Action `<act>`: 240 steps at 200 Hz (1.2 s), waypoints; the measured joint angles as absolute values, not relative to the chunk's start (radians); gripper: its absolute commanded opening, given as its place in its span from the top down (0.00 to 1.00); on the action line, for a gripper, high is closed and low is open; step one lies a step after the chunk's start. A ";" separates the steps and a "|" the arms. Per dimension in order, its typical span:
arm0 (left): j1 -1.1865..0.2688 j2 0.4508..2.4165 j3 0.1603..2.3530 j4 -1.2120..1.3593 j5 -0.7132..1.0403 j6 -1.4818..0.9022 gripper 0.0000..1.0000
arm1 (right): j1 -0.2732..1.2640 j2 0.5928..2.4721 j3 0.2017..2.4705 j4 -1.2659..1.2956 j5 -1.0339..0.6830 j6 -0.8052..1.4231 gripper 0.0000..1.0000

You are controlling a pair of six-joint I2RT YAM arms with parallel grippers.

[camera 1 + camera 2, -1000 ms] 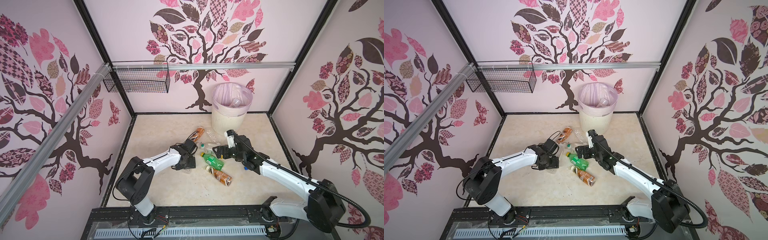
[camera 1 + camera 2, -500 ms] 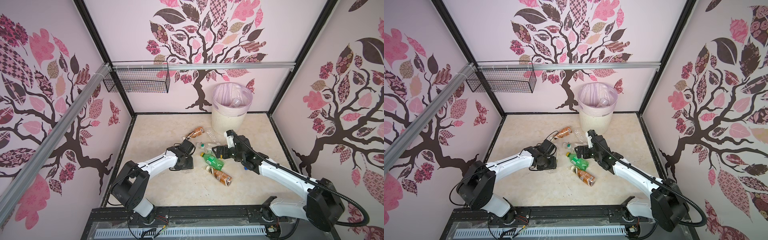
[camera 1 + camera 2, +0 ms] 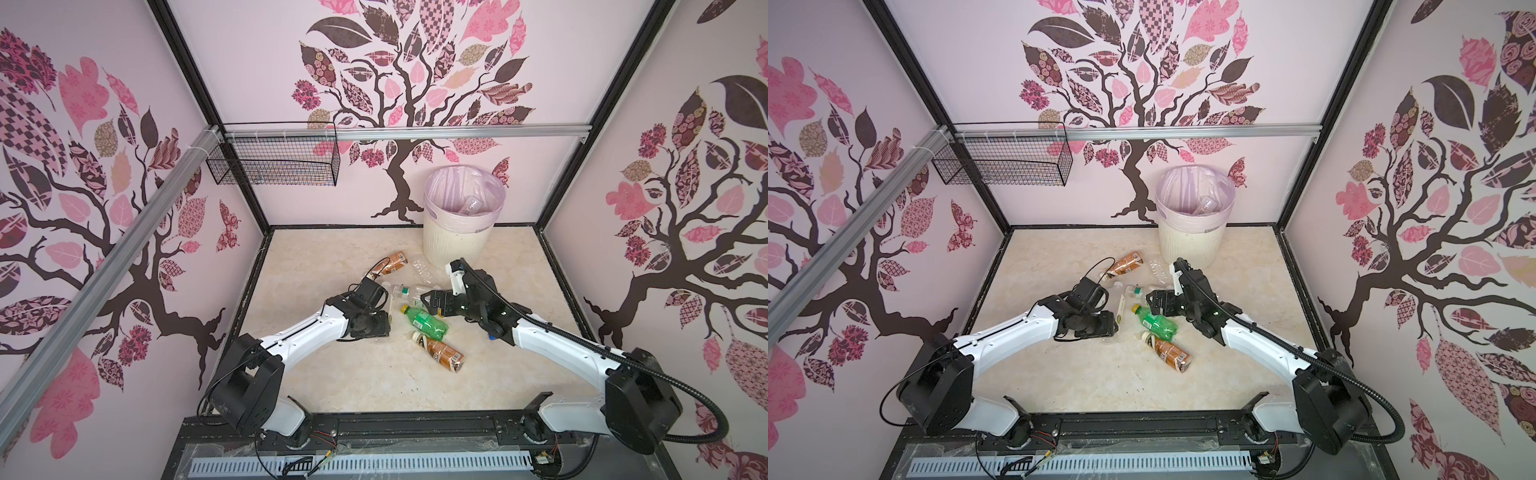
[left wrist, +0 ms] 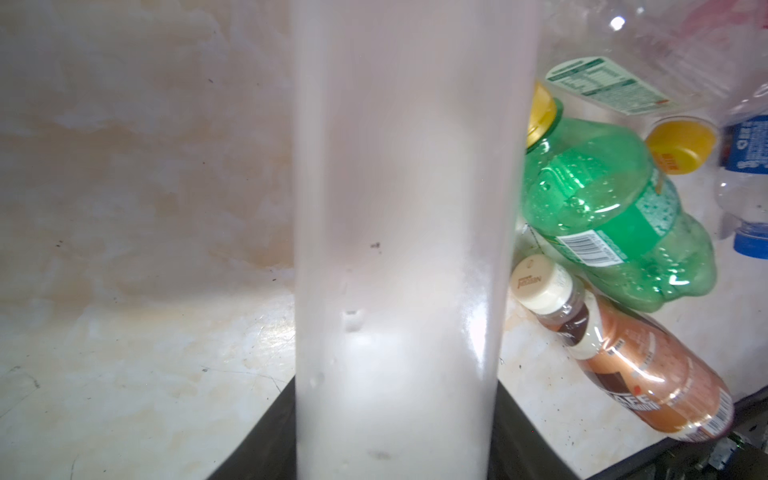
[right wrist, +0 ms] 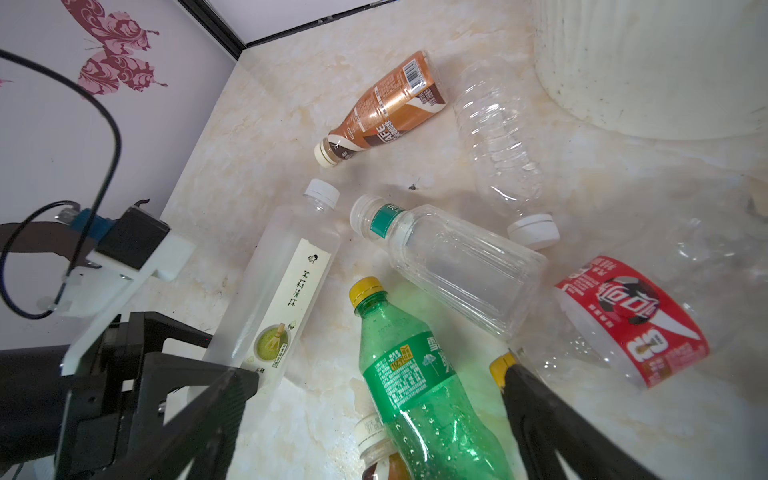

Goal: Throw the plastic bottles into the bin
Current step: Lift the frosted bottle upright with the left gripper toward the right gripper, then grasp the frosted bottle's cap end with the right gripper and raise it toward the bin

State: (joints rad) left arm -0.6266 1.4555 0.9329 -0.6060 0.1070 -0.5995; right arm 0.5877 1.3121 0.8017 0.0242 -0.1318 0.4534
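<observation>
— Whereabouts of the frosted bottle (image 5: 270, 291)?
— Low at the surface (image 3: 353, 386), base end between the jaws of the left gripper (image 3: 382, 324). Reached by a left arm stretched forward and low, wrist bent down.
— Clamped?
— Looks so: jaws pressed against both sides of it in the left wrist view.
— And the right gripper (image 3: 428, 301)?
— Spread wide, holding nothing. Carried on a low arm angled inward, fingers pointing toward the left gripper. Hangs just above the green bottle (image 3: 426, 322), with the green body seen between the two fingers in the right wrist view.
— Around it?
— Next to the green one, on the side toward the arm bases, a brown-labelled bottle (image 3: 442, 357). Just past the right gripper's tips, a clear bottle with a teal neck band (image 5: 449, 262); beside one finger, a red-labelled bottle (image 5: 631, 320). Farther off, a crushed clear bottle (image 5: 494, 137) and a second brown-labelled bottle (image 3: 390, 264).
— The bin (image 3: 457, 245)?
— Upright near the right gripper, on the side away from the arm bases, lined with a pink bag (image 3: 440, 187). Inside, at least one clear bottle (image 3: 471, 205).
</observation>
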 measured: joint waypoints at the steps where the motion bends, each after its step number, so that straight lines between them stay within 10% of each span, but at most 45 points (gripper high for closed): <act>1: -0.627 1.454 0.933 -0.606 0.107 -0.599 0.43 | 0.588 1.312 0.803 0.024 -0.132 0.454 0.00; 240: -0.623 1.322 1.145 -0.390 0.118 -0.331 0.44 | 0.568 1.579 1.311 0.072 -0.295 0.633 0.19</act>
